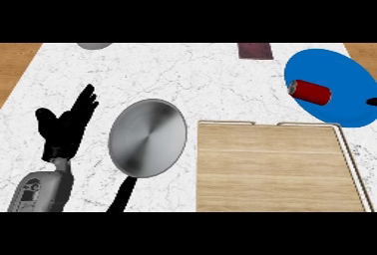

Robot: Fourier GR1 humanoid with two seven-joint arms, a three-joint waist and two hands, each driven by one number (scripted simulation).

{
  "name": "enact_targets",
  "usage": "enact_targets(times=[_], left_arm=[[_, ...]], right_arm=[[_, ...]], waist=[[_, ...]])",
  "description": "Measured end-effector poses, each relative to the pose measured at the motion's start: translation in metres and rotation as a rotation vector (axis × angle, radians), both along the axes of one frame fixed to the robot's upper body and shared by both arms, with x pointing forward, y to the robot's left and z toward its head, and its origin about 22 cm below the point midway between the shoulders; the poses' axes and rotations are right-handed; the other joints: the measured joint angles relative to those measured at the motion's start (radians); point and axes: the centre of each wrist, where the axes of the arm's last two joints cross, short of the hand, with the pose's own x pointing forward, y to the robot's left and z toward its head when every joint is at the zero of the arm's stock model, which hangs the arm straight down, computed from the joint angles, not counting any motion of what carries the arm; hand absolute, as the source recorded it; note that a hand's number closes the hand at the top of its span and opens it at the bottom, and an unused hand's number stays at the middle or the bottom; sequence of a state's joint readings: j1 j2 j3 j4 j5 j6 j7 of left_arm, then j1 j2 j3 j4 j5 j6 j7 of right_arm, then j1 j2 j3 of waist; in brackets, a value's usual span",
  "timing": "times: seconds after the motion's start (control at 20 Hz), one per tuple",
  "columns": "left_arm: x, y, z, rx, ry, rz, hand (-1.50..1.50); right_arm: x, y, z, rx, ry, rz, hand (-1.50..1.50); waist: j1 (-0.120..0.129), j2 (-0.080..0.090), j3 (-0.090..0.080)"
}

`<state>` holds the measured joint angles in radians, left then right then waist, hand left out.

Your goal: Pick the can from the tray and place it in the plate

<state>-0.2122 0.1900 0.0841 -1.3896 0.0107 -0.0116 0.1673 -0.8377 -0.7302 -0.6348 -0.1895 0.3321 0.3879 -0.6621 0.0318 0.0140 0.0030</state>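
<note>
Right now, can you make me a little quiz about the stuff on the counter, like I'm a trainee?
1. Pick one: what lies between the left hand and the wooden tray? A) a bowl B) a silver pan C) a cup
2. True or false: the red can stands upright on the wooden tray.
3. Fill in: the red can lies on a blue ____.

Key: 1 B. 2 False, it lies on its side, off the tray. 3 plate.
</note>
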Motion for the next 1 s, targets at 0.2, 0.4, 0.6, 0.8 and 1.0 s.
enact_targets(times=[0.2, 0.4, 0.6, 0.8, 1.0], left_arm=[[-0.006, -0.002, -0.002, -0.004, 0.002, -0.009, 0.00], [-0.004, -0.003, 0.002, -0.006, 0.000, -0.007, 0.00], [-0.001, -0.013, 0.002, -0.006, -0.003, -0.012, 0.00], [-0.001, -0.009, 0.000, -0.004, 0.000, -0.014, 0.00], [-0.003, -0.004, 0.003, -0.006, -0.004, -0.015, 0.00]], right_arm=[[-0.014, -0.015, -0.002, 0.002, -0.012, -0.016, -1.50], [-0.029, -0.031, 0.000, -0.011, -0.005, -0.049, -1.50], [-0.033, -0.035, -0.001, -0.026, -0.006, -0.074, -1.50], [-0.046, -0.048, 0.000, -0.050, 0.005, -0.093, -1.50], [-0.054, -0.054, -0.001, -0.071, 0.026, -0.112, -1.50]], waist=[[0.006, 0.002, 0.001], [0.009, 0.004, 0.002], [0.013, 0.006, 0.002], [0.013, 0.008, 0.003], [0.019, 0.009, 0.004]])
